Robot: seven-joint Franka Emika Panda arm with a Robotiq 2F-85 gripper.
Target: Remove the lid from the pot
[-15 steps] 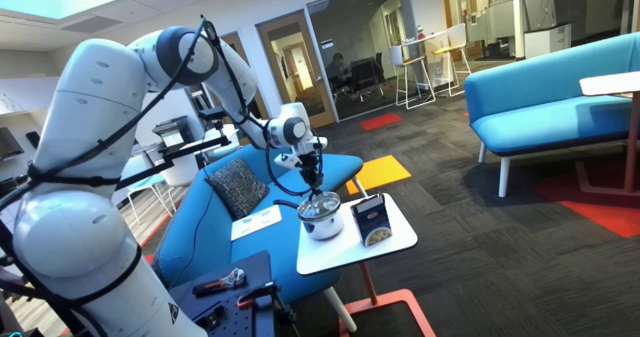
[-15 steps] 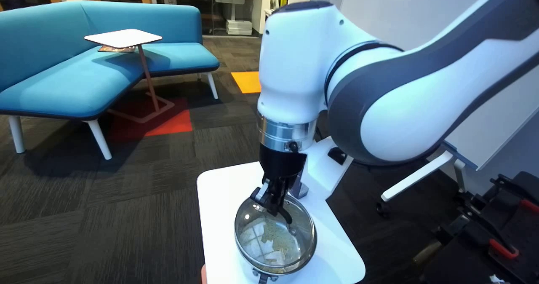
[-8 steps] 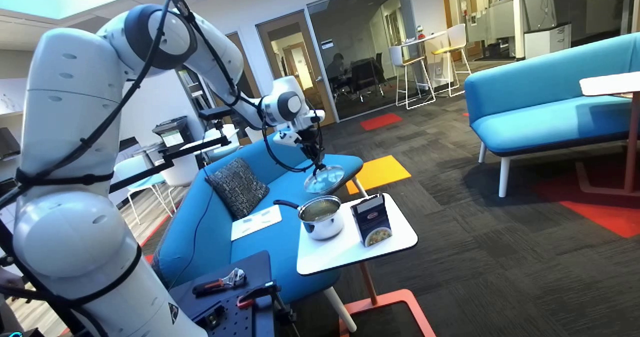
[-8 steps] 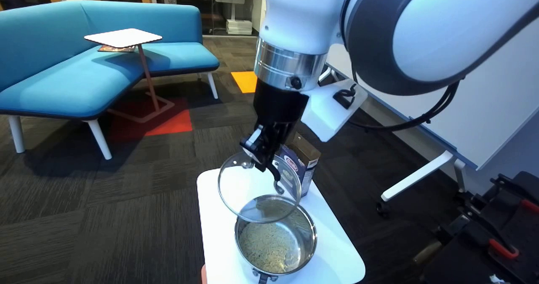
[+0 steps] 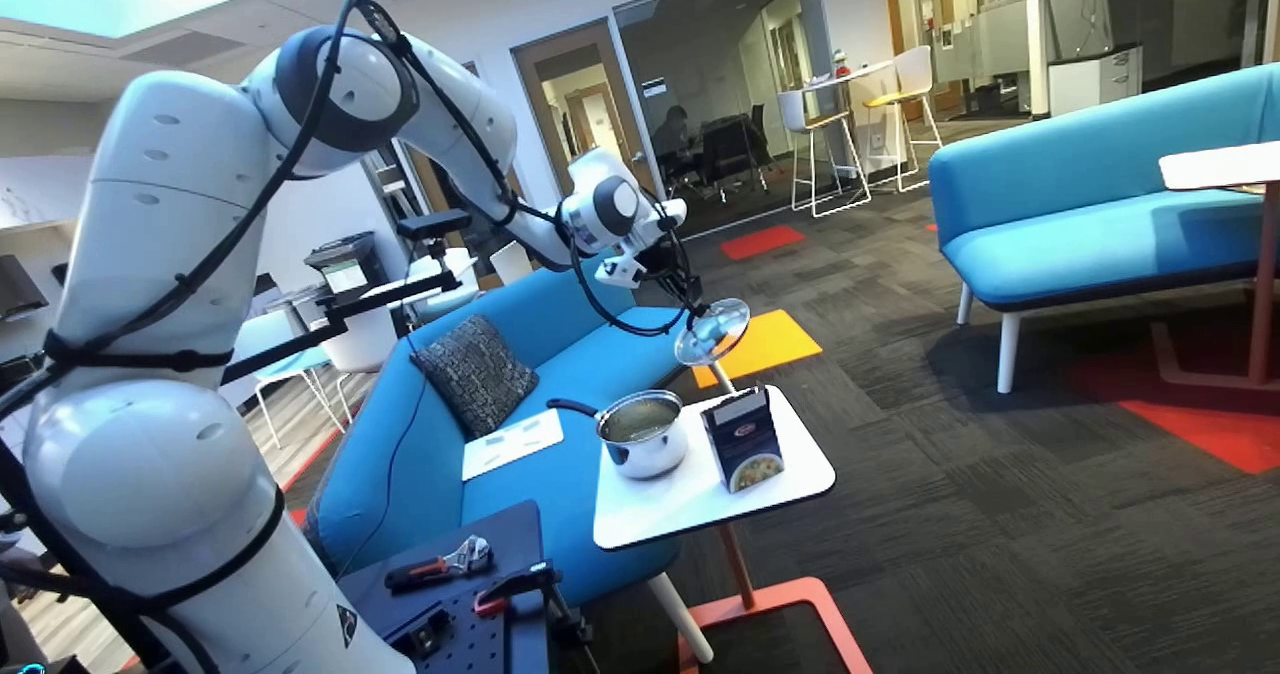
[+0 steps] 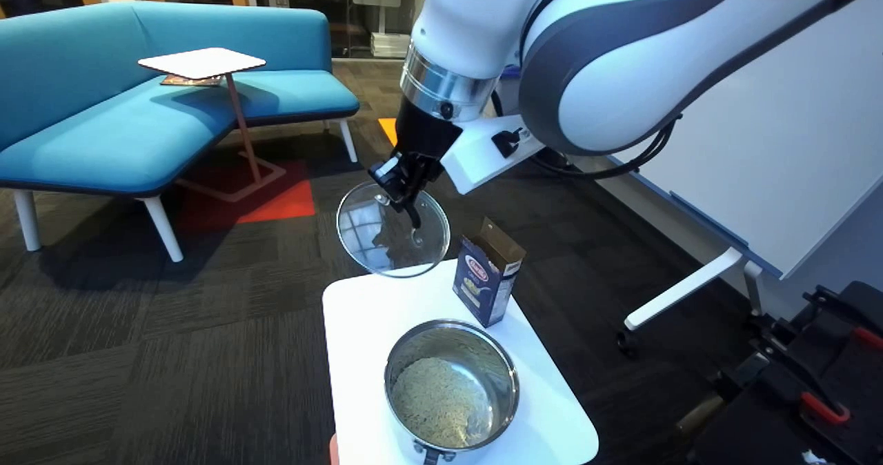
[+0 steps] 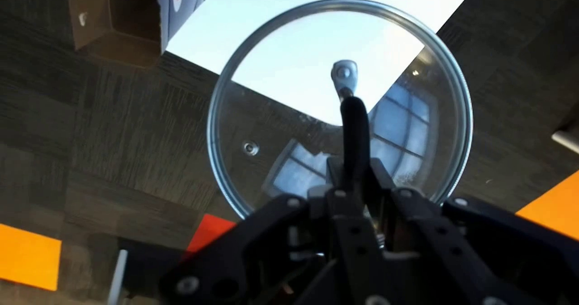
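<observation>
The lid is a round clear glass disc with a steel rim and a dark arched handle; the lid shows in both exterior views and in the wrist view. My gripper is shut on the lid's handle; the gripper also shows in both exterior views. The lid hangs tilted in the air, apart from the pot. The shiny steel pot stands uncovered on the white table, and pale grainy matter shows inside the pot. The pot is out of the wrist view.
A dark blue open box stands on the white table beside the pot. The pot's dark handle sticks out over the blue sofa. In the wrist view, the table's corner lies under part of the lid, with floor beyond.
A second ago the lid sat on the pot. My gripper lifted it, then carried it away past the pot toward the table's far edge, near the box. The pot and box stayed put.
</observation>
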